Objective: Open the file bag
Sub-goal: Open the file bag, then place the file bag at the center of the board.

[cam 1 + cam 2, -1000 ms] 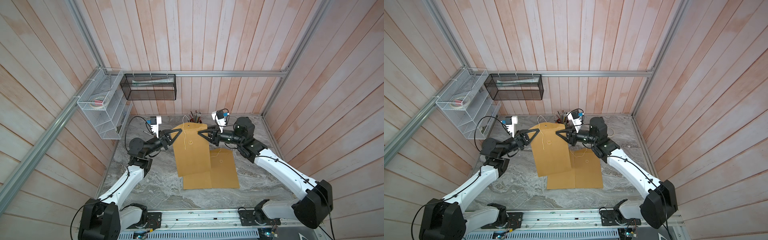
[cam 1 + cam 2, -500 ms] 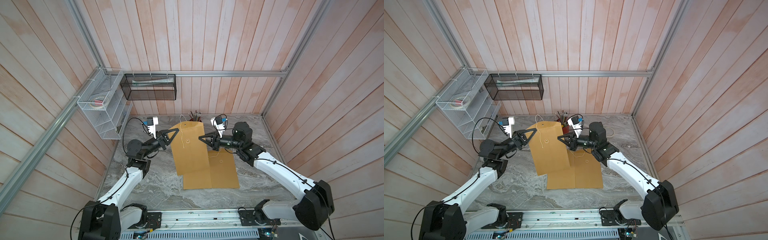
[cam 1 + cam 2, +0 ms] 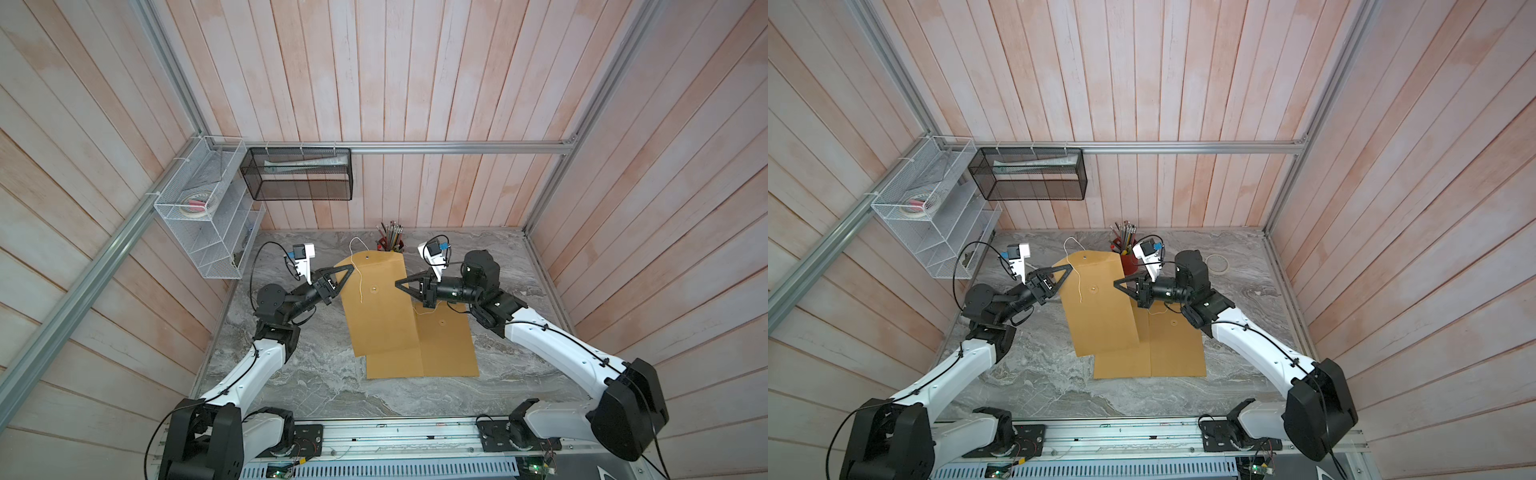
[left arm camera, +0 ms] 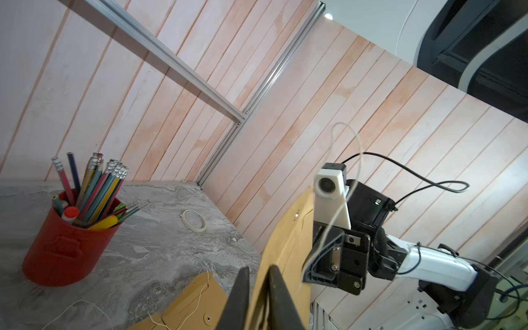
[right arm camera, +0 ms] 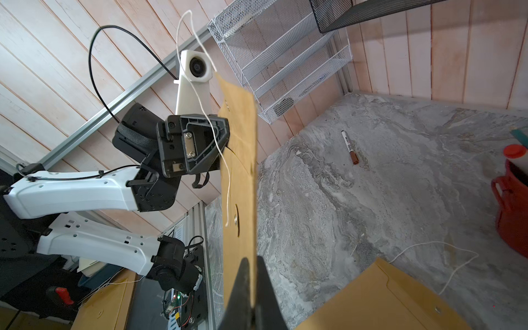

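Brown file bag (image 3: 380, 307) upright between left pincer (image 3: 351, 269), grip unclear, and right pincer (image 3: 398, 284), tight on its edge.

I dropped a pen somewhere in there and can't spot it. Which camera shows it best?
The right wrist view: the marker with a brown end lies in plain sight, alone on the grey table. Neither top view nor the left wrist view shows it.

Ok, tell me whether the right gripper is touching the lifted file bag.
Touching. The right wrist view shows the file bag edge-on, pinched between the shut fingers of the right gripper, no gap either side.
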`<state>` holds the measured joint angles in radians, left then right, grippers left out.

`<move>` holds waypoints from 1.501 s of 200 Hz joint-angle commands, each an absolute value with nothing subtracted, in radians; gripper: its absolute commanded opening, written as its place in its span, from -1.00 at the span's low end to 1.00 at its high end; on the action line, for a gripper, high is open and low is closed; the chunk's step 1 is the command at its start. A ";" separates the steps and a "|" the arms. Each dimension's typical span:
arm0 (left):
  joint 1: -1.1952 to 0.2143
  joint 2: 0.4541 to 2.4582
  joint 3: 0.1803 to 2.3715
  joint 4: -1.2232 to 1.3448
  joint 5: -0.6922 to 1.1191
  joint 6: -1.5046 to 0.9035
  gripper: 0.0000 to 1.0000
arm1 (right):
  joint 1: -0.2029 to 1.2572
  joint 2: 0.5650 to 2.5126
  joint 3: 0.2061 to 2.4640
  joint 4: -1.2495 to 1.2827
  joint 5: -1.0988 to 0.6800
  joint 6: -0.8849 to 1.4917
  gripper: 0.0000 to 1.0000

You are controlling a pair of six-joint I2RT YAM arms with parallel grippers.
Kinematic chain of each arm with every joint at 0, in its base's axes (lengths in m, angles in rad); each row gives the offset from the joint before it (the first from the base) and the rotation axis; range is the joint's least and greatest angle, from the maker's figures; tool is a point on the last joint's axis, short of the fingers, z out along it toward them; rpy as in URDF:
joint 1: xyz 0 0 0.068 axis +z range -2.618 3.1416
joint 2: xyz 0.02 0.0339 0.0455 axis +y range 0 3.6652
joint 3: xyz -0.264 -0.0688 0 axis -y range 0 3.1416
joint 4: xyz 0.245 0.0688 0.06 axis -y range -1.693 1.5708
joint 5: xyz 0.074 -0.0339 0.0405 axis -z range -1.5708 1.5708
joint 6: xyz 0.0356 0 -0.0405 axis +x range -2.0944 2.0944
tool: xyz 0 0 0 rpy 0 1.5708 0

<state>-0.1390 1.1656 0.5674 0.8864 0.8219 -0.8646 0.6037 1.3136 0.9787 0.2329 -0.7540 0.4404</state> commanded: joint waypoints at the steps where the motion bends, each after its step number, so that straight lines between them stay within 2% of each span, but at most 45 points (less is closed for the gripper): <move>1: -0.095 1.151 0.525 0.860 0.795 -0.853 -0.54 | 0.598 1.317 0.979 0.248 -0.708 0.464 -1.00; 65: 0.035 0.999 0.462 0.615 0.753 -0.782 -0.42 | 0.599 1.367 0.953 0.266 -0.661 0.532 -1.00; 134: 0.063 0.802 0.462 0.294 0.641 -0.650 -0.37 | 0.635 1.512 0.969 0.330 -0.600 0.633 -1.00; 231: 0.075 0.737 0.471 0.214 0.637 -0.633 -0.36 | 0.771 1.705 0.946 0.529 -0.447 0.892 -1.00; 300: 0.078 0.714 0.479 0.173 0.637 -0.620 -0.37 | 0.807 1.813 0.970 0.571 -0.443 0.959 -1.00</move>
